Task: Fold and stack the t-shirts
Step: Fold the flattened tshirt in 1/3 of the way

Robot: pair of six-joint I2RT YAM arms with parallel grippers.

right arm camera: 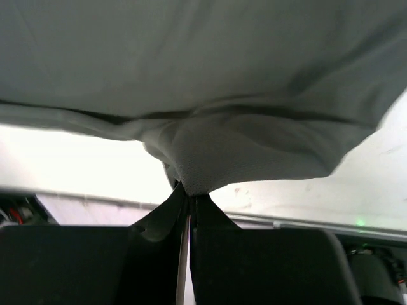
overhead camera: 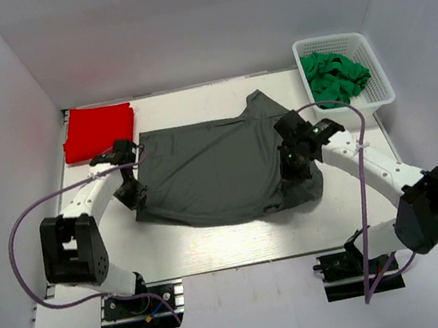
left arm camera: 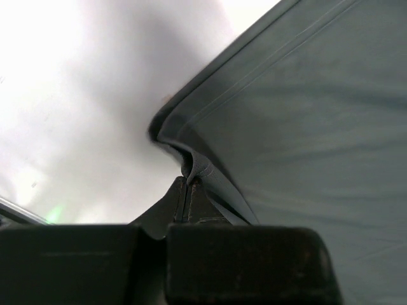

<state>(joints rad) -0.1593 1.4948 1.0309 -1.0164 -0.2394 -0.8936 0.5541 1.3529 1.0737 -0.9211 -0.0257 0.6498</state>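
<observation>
A dark charcoal grey t-shirt (overhead camera: 211, 169) lies partly spread across the middle of the table, its near part rumpled. My left gripper (overhead camera: 133, 194) is shut on its left hem; in the left wrist view the folded hem (left arm camera: 194, 166) is pinched between the fingertips. My right gripper (overhead camera: 295, 169) is shut on the shirt's right side, where a bunch of cloth (right arm camera: 203, 162) rises from the closed tips in the right wrist view. A bright red t-shirt (overhead camera: 98, 131) lies folded at the table's far left corner.
A white basket (overhead camera: 379, 83) holding green cloth (overhead camera: 334, 76) stands at the far right. White walls close in the table on three sides. The table's near edge runs just in front of the grey shirt.
</observation>
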